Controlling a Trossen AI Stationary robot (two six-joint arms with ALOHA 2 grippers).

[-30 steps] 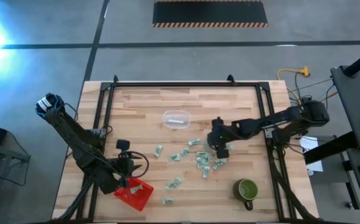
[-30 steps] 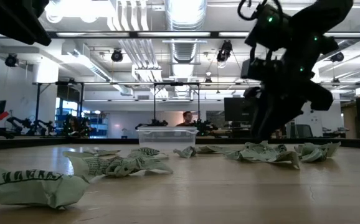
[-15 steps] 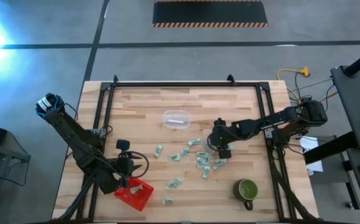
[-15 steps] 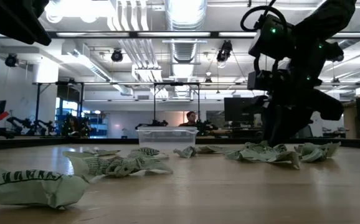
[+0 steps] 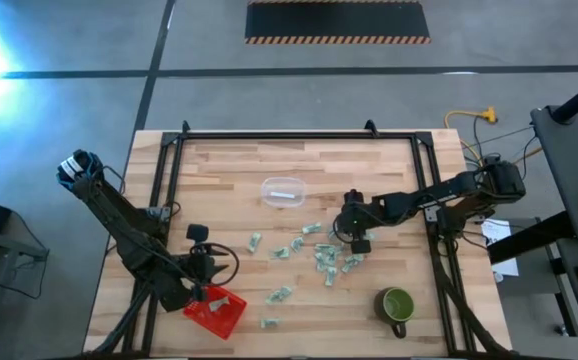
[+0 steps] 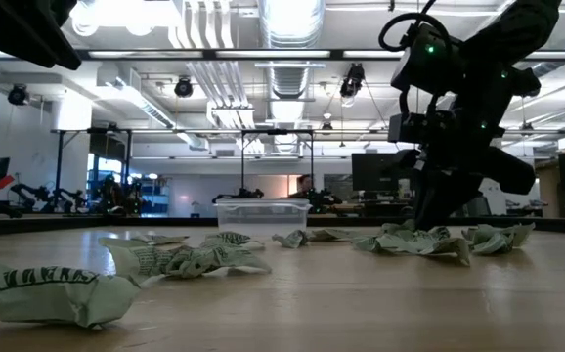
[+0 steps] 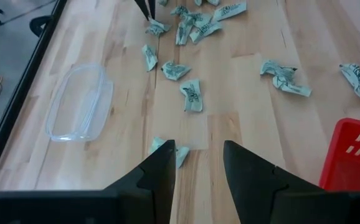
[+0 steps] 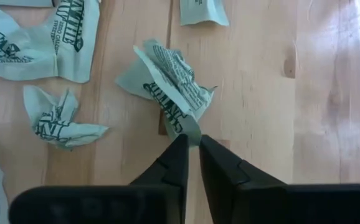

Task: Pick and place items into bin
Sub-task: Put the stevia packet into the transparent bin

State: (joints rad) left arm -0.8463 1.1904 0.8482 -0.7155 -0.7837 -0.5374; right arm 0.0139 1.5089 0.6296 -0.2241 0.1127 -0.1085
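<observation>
The right hand (image 5: 357,240) is down at the table (image 5: 229,180) just beside the mug-side edge of the wrapper cluster, between the clear bin (image 5: 283,192) and the green mug (image 5: 397,305). In its wrist view the 2 fingers (image 8: 167,167) are nearly pressed together, pinching the pointed corner of 1 crumpled green-and-white wrapper (image 8: 167,81) that lies flat on the wood. More wrappers (image 8: 58,118) lie just beside that one, on the side away from the dark knot in the board. From table height the right hand (image 6: 437,210) stands over the wrappers (image 6: 414,240), with the bin (image 6: 260,216) farther back.

The rest of the wrappers (image 5: 287,250) are scattered between the bin and the red basket (image 5: 214,308), a few near the basket.

The left hand (image 5: 201,272) waits raised, just beside the red basket, its fingers (image 7: 158,177) spread apart with nothing between them. Its wrist view looks over a wrapper (image 7: 191,96) toward the bin (image 7: 80,102), with a corner of the basket (image 7: 353,165) to one side.
</observation>
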